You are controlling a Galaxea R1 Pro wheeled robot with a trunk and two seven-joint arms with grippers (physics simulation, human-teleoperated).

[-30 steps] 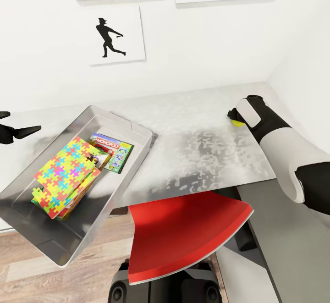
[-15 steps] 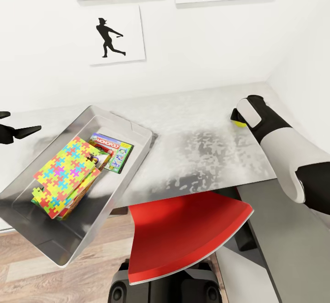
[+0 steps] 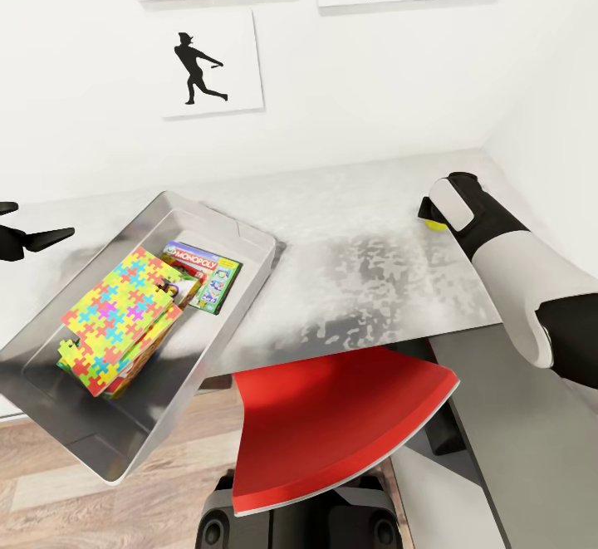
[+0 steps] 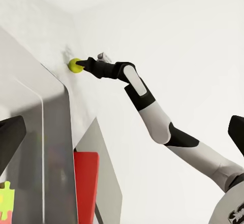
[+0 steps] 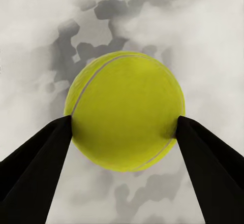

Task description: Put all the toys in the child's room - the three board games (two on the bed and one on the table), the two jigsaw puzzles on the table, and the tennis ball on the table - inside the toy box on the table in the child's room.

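Right wrist view shows right gripper (image 5: 124, 132) apparently clenched on tennis ball (image 5: 125, 110); left gripper (image 3: 33, 239) released.

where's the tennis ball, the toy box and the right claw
tennis ball (image 5: 125, 111): right wrist view, middle of its yellow felt.
toy box (image 3: 249, 237): head view, the far grey rim.
right claw (image 5: 122, 132): right wrist view, midway between the two black fingertips, which flank the ball.

Your right arm (image 3: 507, 271) wears smooth white shells over black joints, both grippers end in flat, tapering matte-black fingers (image 5: 35, 168), and your base (image 3: 291, 520) is black.
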